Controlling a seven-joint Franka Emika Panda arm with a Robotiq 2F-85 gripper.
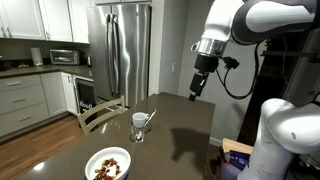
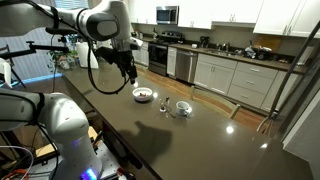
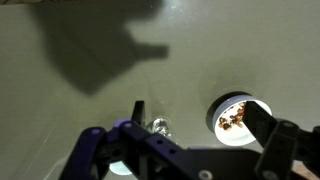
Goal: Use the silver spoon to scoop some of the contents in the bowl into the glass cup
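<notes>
The wrist view looks straight down on the brown pieces [image 3: 237,122] heaped in the white bowl [image 3: 214,107]; the second exterior view shows them only as a dark patch. The spoon [image 1: 149,118] stands in the glass cup [image 1: 139,128] near the bowl, with its handle leaning up and away from the bowl. The claw [image 1: 197,90] hangs wide open and empty, well above the surface [image 1: 185,130].

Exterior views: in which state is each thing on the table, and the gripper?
gripper: open, empty, in the air above the table.
silver spoon: stands leaning in the glass cup, not held.
glass cup: upright.
bowl: upright.
contents: heaped in the bowl.
</notes>
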